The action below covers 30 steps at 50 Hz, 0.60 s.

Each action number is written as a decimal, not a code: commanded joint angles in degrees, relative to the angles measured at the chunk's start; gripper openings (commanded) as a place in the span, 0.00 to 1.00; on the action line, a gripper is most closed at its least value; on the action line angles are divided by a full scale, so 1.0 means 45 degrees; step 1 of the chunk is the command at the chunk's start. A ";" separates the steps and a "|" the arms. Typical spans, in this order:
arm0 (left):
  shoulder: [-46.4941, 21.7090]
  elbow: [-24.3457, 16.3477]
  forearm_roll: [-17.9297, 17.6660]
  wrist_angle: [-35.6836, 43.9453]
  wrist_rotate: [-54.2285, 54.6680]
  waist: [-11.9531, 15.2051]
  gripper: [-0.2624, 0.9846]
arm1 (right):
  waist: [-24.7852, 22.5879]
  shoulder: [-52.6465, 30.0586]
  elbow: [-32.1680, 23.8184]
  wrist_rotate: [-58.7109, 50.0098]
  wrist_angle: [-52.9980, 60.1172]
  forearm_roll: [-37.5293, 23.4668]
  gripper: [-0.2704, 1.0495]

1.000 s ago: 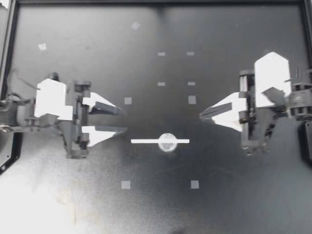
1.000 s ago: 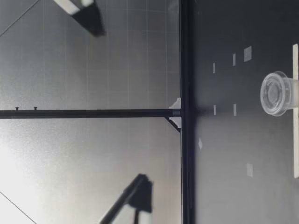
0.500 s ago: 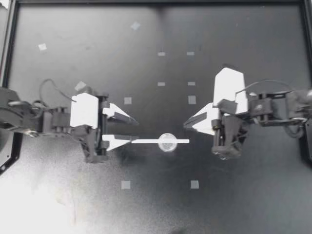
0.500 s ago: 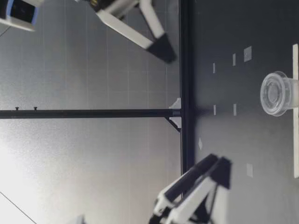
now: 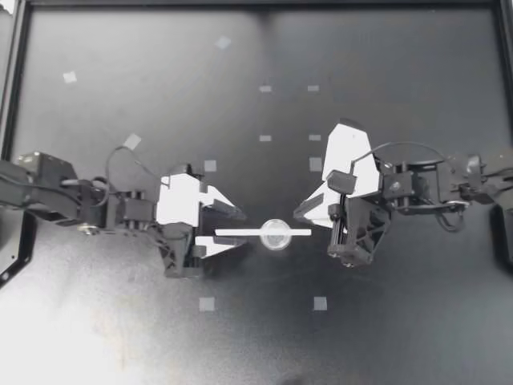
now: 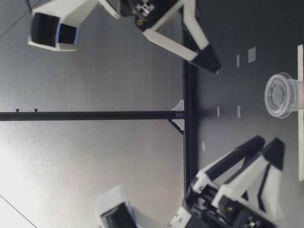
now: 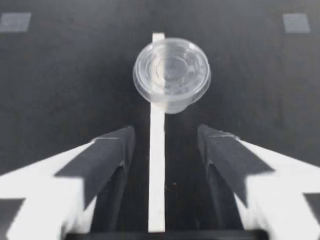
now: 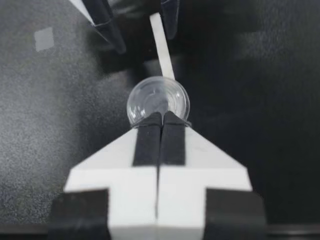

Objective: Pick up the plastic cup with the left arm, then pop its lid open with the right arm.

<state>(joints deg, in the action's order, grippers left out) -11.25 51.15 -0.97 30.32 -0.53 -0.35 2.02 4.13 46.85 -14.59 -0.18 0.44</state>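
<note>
A small clear plastic cup point(image 5: 276, 234) stands on a thin white strip point(image 5: 296, 233) in the middle of the black table. My left gripper point(image 5: 240, 230) is open, its fingers on either side of the strip's left end and a little short of the cup. In the left wrist view the strip point(image 7: 157, 165) runs between the fingers point(image 7: 112, 150) toward the cup point(image 7: 171, 75). My right gripper point(image 5: 297, 216) is shut and empty, its tips by the cup's right side. In the right wrist view those tips point(image 8: 161, 117) overlap the cup's point(image 8: 157, 102) near rim; contact is unclear.
Small grey tape squares point(image 5: 207, 304) dot the table, another one point(image 5: 320, 303) nearer the front. A black frame point(image 5: 16, 80) borders the table. In the low view the cup point(image 6: 283, 95) stands between my right gripper point(image 6: 209, 59) and my left gripper point(image 6: 268, 145).
Both arms have come in from the table's sides toward the cup. The left gripper has opened wider and now straddles the strip's end. The right gripper stayed shut.
</note>
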 commanded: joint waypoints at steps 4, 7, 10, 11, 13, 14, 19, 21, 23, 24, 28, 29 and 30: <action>-0.0156 -0.0410 0.0020 0.0039 0.0039 -0.0039 0.69 | -0.0215 -0.0273 -0.0293 -0.0254 0.0762 0.0039 0.10; -0.0273 -0.0508 0.0020 0.0039 0.0039 -0.0039 0.69 | -0.0293 -0.0449 -0.0293 -0.0352 0.1055 0.0020 0.10; -0.0371 -0.0586 0.0020 0.0039 0.0039 -0.0039 0.69 | -0.0332 -0.0625 -0.0312 -0.0469 0.1191 0.0039 0.10; -0.0410 -0.0625 0.0020 0.0039 0.0039 -0.0039 0.69 | -0.0352 -0.0684 -0.0332 -0.0508 0.1211 0.0039 0.10; -0.0488 -0.0723 0.0020 0.0039 0.0039 -0.0039 0.69 | -0.0371 -0.0801 -0.0332 -0.0566 0.1270 0.0020 0.10; -0.0547 -0.0762 0.0020 0.0039 0.0039 -0.0039 0.69 | -0.0371 -0.0840 -0.0352 -0.0586 0.1270 0.0020 0.10; -0.0742 -0.0938 0.0020 0.0039 0.0020 -0.0039 0.69 | -0.0391 -0.0996 -0.0391 -0.0605 0.1289 0.0020 0.10; -0.0820 -0.1016 0.0020 0.0039 0.0020 -0.0039 0.69 | -0.0391 -0.1035 -0.0391 -0.0605 0.1309 0.0020 0.10; -0.0879 -0.1074 0.0020 0.0039 0.0020 -0.0039 0.69 | -0.0391 -0.1035 -0.0391 -0.0605 0.1328 0.0020 0.10; -0.0898 -0.1094 0.0020 0.0039 0.0020 -0.0039 0.69 | -0.0391 -0.1055 -0.0391 -0.0605 0.1328 0.0020 0.10; -0.0996 -0.1191 0.0020 0.0039 0.0020 -0.0039 0.69 | -0.0391 -0.1172 -0.0391 -0.0605 0.1328 0.0039 0.10; -0.1016 -0.1211 0.0020 0.0059 0.0020 -0.0039 0.69 | -0.0371 -0.1191 -0.0391 -0.0625 0.1328 0.0020 0.10; -0.1035 -0.1250 0.0020 0.0059 0.0020 -0.0039 0.69 | -0.0391 -0.1250 -0.0391 -0.0625 0.1328 0.0020 0.10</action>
<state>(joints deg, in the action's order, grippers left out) -16.61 46.67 -0.97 30.23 -0.35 -0.44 0.62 -1.67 46.32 -17.31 5.27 0.53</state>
